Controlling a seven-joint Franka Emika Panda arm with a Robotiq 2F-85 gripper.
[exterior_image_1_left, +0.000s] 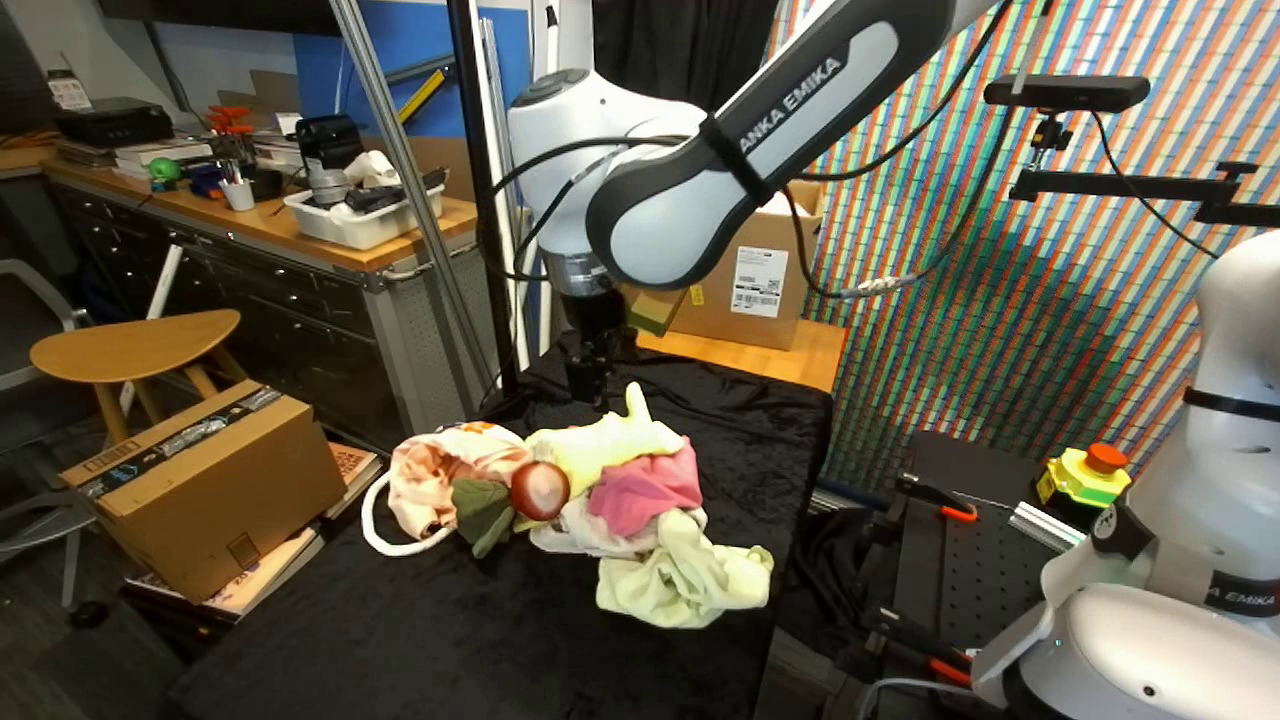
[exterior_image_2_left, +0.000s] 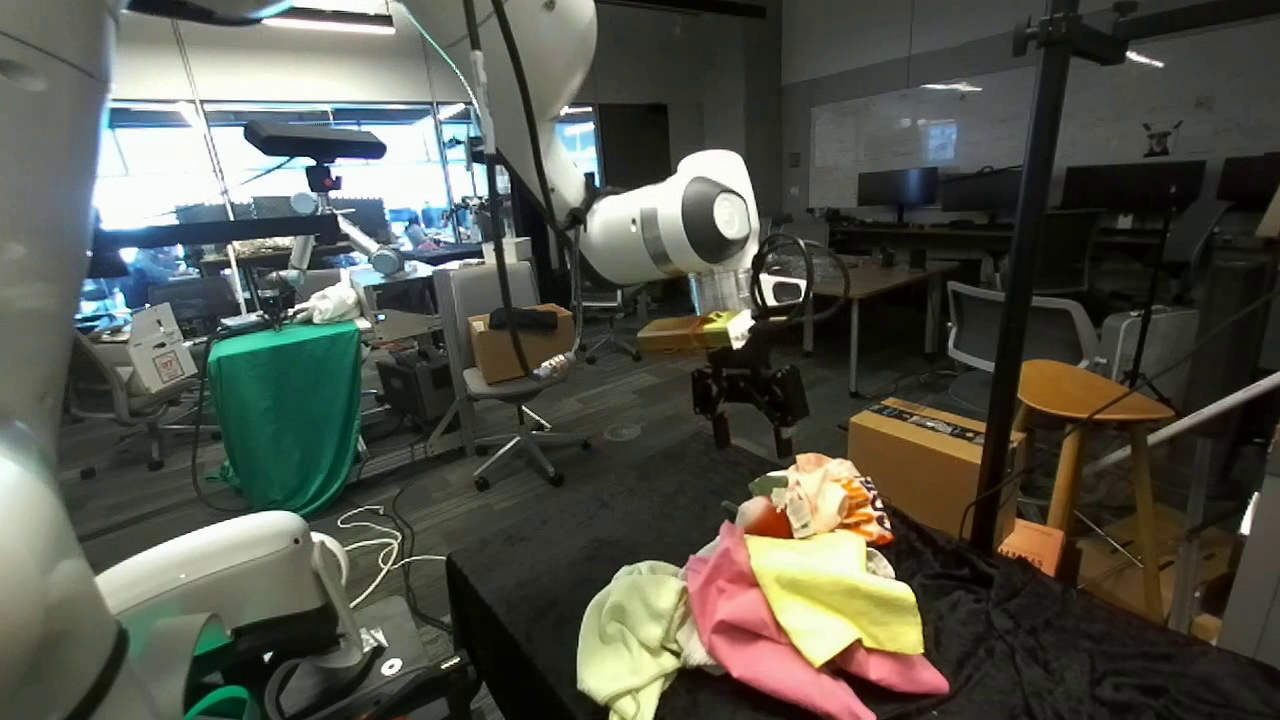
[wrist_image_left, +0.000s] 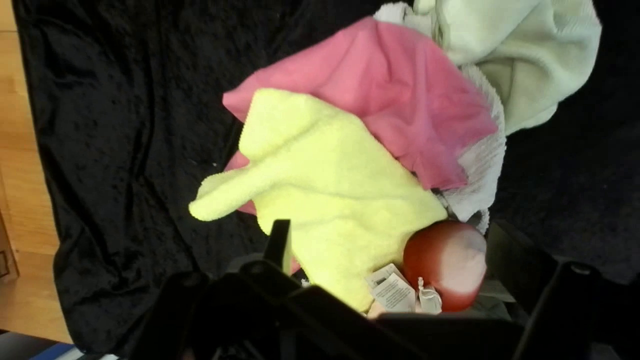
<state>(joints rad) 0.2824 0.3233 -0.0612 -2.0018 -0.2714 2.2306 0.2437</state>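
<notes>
My fingers (wrist_image_left: 279, 245) stand spread and released, with nothing between them; the gripper (exterior_image_2_left: 752, 450) points downward and hangs near the yellow cloth (wrist_image_left: 330, 190), apart from it. That cloth lies over the pink cloth (wrist_image_left: 380, 85), which shows past its edges, so I judge its humps come partly from what it covers; one end folds into a stub jutting sideways. Against its edge sits a red round object (wrist_image_left: 440, 267), beside a printed label (wrist_image_left: 394, 292), and the soft folds around it probably stop it rolling. The white cloth (wrist_image_left: 482, 165) shows from under the pink one, with the pale green cloth (wrist_image_left: 532, 65) slumped against it. Toward the opposite end lie the dark green cloth (exterior_image_1_left: 483, 510) and the peach cloth (exterior_image_2_left: 830, 490), with a white loop (exterior_image_1_left: 368, 515) curling out beside them. All this rests on the black-draped table (exterior_image_1_left: 430, 640), whose nap likely helps keep the fabric from sliding. Farther off, books (exterior_image_1_left: 265, 575) support a cardboard box (exterior_image_1_left: 215, 490), a wooden stool (exterior_image_1_left: 140, 345) stands beyond, and on the workbench (exterior_image_1_left: 265, 225) a white tub (exterior_image_1_left: 365, 228) gathers loose gear, presumably for tidiness.
</notes>
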